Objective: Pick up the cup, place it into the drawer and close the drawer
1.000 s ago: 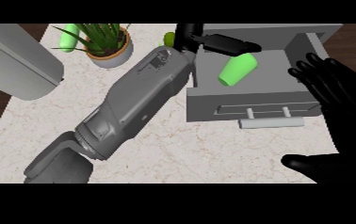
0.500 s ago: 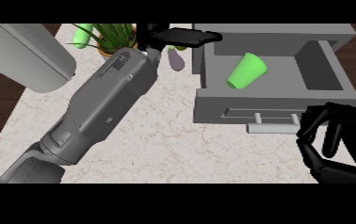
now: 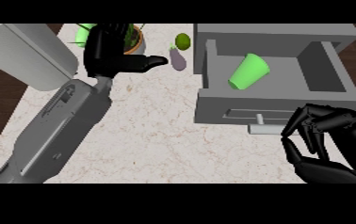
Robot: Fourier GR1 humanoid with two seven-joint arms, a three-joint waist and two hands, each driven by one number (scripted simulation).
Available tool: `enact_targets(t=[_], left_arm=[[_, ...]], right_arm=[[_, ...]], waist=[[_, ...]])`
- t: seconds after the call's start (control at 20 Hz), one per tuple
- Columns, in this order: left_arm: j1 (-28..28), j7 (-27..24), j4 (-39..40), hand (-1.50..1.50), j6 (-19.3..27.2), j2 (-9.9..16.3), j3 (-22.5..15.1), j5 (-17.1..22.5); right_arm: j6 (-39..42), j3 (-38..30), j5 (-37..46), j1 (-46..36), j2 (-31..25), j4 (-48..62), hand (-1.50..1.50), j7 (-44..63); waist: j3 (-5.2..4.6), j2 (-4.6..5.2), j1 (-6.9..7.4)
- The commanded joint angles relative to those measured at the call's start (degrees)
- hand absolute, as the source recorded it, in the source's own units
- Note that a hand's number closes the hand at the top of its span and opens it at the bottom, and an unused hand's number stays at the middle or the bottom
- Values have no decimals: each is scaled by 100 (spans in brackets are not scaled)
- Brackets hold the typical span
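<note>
A light green cup (image 3: 248, 71) lies on its side inside the open grey drawer (image 3: 222, 111). My left hand (image 3: 110, 53) is open over the counter, well to the left of the drawer, with its thumb pointing right towards a small eggplant. It holds nothing. My right hand (image 3: 319, 140) is at the lower right, fingers curled, right beside the right end of the drawer handle (image 3: 265, 130). I cannot tell whether it touches the handle.
A purple eggplant (image 3: 178, 60) and a green lime (image 3: 182, 41) lie just left of the drawer. A potted plant (image 3: 133, 43) stands behind my left hand. A large grey appliance (image 3: 35, 58) fills the left side. The marble counter (image 3: 160, 138) spreads in front.
My left hand has pulled back to the left, away from the drawer and the cup lying in it. My right hand has curled its fingers and come up to the drawer handle.
</note>
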Motion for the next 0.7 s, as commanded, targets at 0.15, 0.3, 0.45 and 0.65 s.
enact_targets(t=[0.15, 0.3, 0.45, 0.65], left_arm=[[1531, 68, -1369, -150, -376, 747, 307, 65], [1617, 186, -1289, -150, -820, 1066, 549, 334], [2170, -82, -1587, -150, -919, 978, 566, 278], [3062, -270, -1993, -150, -1399, 1418, 826, 274]], right_arm=[[-135, 605, 1476, 348, 67, 349, 150, -838], [75, 644, 2182, -493, -656, 838, 150, -935], [-360, 1231, 3156, -398, -469, 1153, 150, -1223], [-779, 1457, 3796, -414, -421, 1828, 150, -1597]], waist=[[2, 20, -73], [-2, 40, 70], [0, 45, 10], [1, 36, -4]])
